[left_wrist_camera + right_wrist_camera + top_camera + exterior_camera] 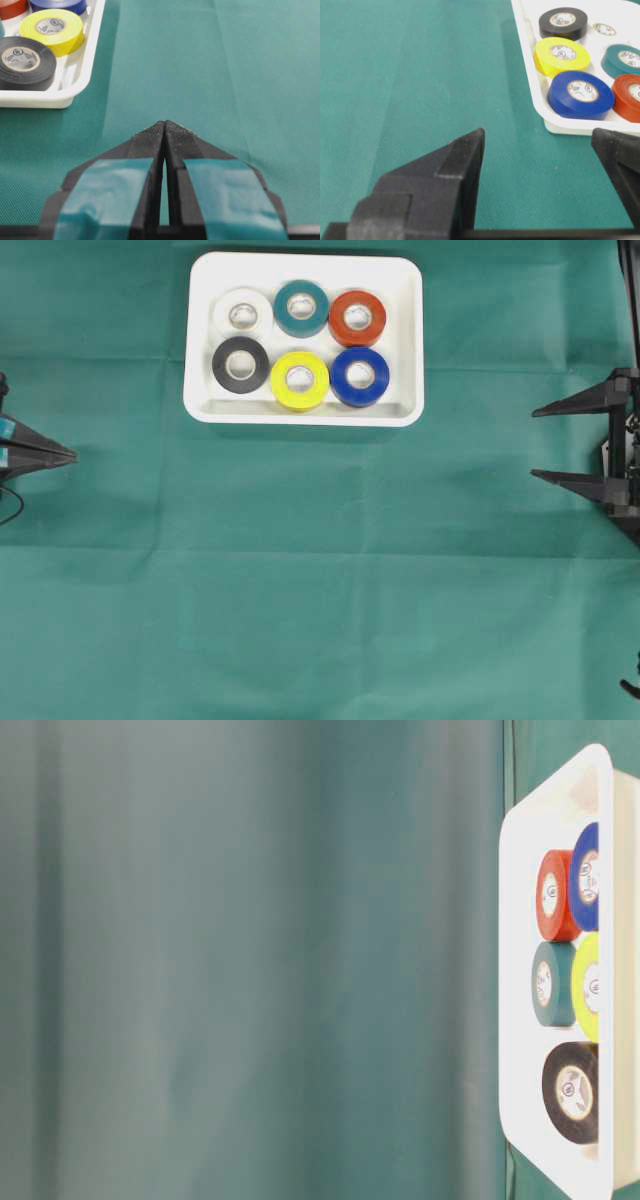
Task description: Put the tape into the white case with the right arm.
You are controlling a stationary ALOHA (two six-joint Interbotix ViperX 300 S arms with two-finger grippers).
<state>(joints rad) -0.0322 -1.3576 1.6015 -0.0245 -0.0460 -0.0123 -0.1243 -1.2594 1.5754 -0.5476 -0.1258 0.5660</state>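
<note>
Both right fingers (546, 442) stand wide apart holding nothing; left fingers (164, 131) pressed together, empty.

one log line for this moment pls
white case: six tape rolls inside | cloth: no loose tape seen | right claw: open, empty, off the case | left claw: shut, empty

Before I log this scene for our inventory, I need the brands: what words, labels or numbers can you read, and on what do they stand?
No text can be read with certainty.
Black tape roll: printed marks on the core label, too small to read.
Yellow tape roll: core print, blurred.
Blue tape roll: dark marks on the core label, illegible.
White case: no lettering visible.
</note>
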